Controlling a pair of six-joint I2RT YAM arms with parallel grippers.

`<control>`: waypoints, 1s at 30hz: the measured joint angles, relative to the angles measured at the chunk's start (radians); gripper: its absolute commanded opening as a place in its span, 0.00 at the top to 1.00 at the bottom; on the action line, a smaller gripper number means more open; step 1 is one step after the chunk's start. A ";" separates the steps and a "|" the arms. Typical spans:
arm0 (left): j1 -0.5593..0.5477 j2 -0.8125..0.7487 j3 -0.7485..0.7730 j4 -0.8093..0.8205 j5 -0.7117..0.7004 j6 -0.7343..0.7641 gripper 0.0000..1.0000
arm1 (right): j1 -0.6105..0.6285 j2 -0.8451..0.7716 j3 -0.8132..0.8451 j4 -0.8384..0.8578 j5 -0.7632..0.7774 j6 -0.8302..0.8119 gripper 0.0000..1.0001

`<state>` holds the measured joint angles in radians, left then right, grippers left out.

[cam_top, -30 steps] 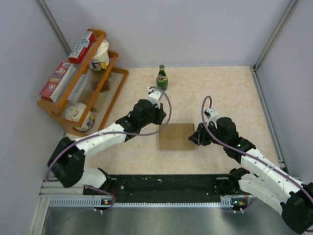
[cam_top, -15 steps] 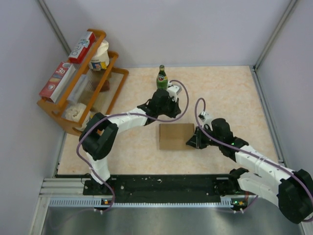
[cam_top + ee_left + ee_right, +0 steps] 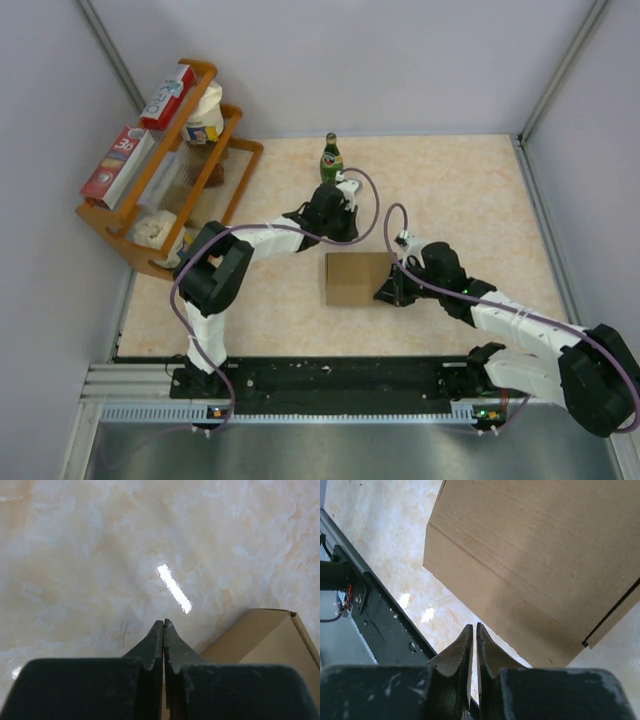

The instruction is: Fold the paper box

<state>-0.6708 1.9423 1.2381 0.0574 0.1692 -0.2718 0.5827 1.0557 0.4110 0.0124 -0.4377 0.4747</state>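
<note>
The paper box [image 3: 358, 278] is a plain brown carton lying flat in the middle of the table. In the top view my left gripper [image 3: 338, 230] hangs just behind its far edge, close to the green bottle. In the left wrist view that gripper [image 3: 164, 623] is shut on nothing over bare table, with a corner of the box [image 3: 272, 640] at lower right. My right gripper [image 3: 384, 295] sits at the box's near right corner. In the right wrist view its tips [image 3: 473, 627] are pressed almost together and empty, just off the box's edge [image 3: 545, 555].
A green bottle [image 3: 331, 160] stands behind the box. At far left a wooden rack [image 3: 235, 150] holds red-and-white printed boxes [image 3: 168, 95] and paper cups. The black base rail [image 3: 340, 380] runs along the near edge. Walls close in both sides.
My left gripper swung from the box's far left corner to behind it near the bottle, and shut. My right gripper closed and slid toward the box's near right corner.
</note>
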 measured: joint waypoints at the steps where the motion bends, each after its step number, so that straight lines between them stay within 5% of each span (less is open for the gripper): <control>1: 0.003 0.000 -0.005 0.002 0.001 -0.004 1.00 | 0.000 0.005 0.000 0.006 0.000 0.000 0.95; 30: 0.007 -0.153 -0.358 0.127 0.064 -0.117 1.00 | 0.026 0.141 0.002 0.052 0.052 0.001 0.99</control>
<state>-0.6640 1.7893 0.8799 0.1844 0.2333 -0.3885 0.6083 1.1969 0.4133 0.0647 -0.3855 0.4755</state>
